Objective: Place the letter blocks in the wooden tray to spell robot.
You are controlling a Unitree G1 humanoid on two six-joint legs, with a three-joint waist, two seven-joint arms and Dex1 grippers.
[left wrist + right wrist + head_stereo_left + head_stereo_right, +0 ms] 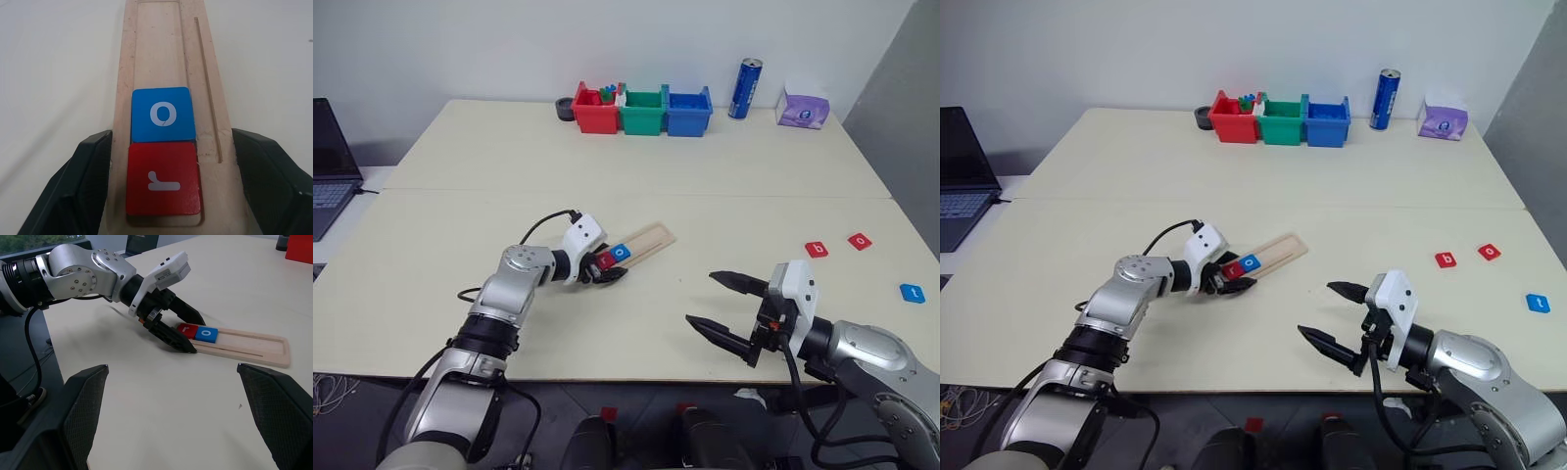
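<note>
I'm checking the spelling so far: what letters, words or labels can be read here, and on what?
"r": red letter block at the near end of the wooden tray.
"o": blue letter block next to it in the tray.
"b": red block on the table.
"o": red block beside it.
"t": blue block on the table.
Blue can and purple tissue box: print too small to read.

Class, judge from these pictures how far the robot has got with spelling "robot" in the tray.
Done: red r and blue o sit in the wooden tray. In hand: the left gripper is shut on the tray's end. Left: red b, red o and blue t lie on the table; the right gripper is open.
</note>
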